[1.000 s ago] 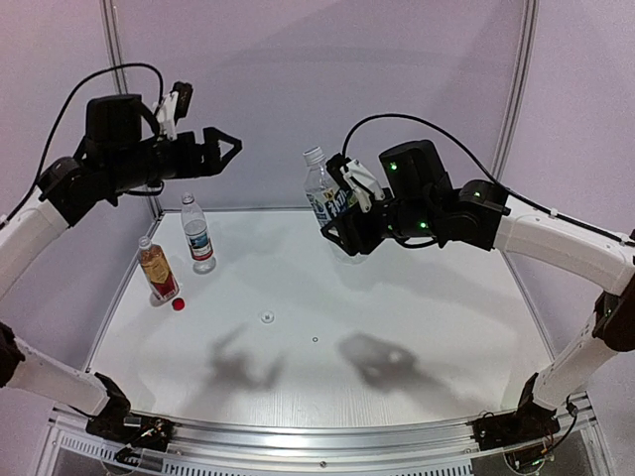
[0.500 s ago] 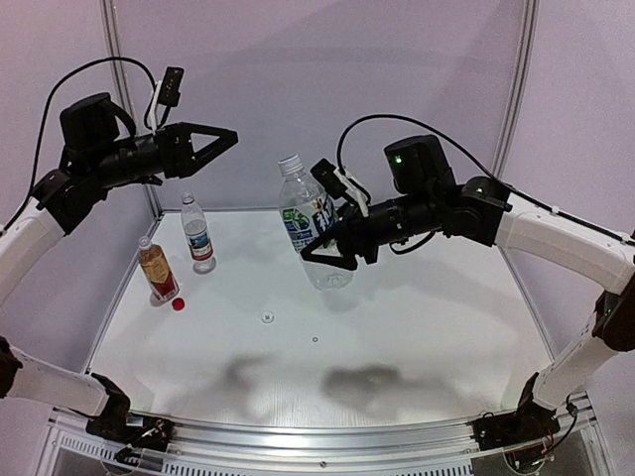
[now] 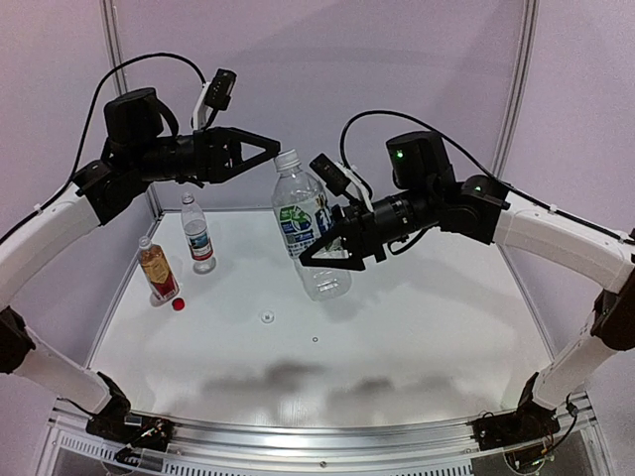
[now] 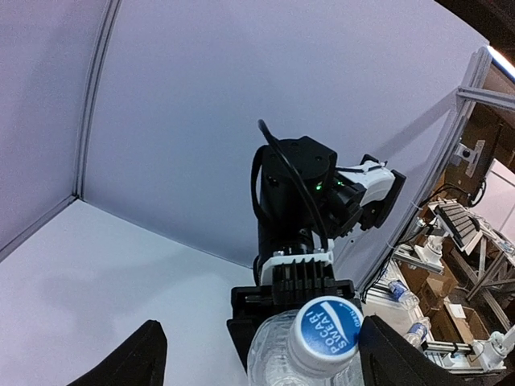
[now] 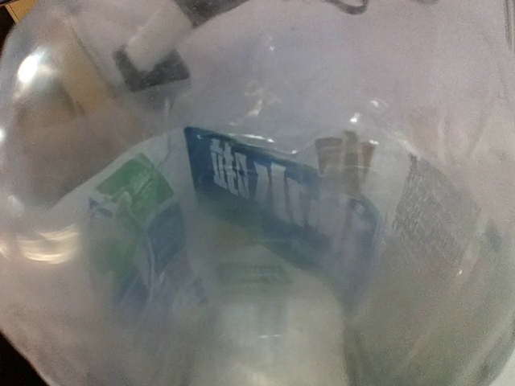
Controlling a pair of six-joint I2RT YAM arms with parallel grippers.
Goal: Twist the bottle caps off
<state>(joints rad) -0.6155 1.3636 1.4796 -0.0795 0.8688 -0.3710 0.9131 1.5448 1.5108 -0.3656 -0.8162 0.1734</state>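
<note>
My right gripper is shut on the clear bottle with the green-blue label and holds it tilted in the air above the table. The bottle's body fills the right wrist view. Its whitish cap with a blue top is on the neck. My left gripper is open, level with the cap. In the left wrist view the cap sits between the open fingers, close to the right-hand one. The blue-white-red label bottle and the amber bottle stand at the table's left.
A red cap lies on the table beside the amber bottle. A small whitish cap lies nearer the middle. The purple back wall and metal frame posts close in the table.
My right gripper has swung the bottle left and forward and tipped its neck toward the left arm. My left gripper has moved right until its open fingers reach the cap.
</note>
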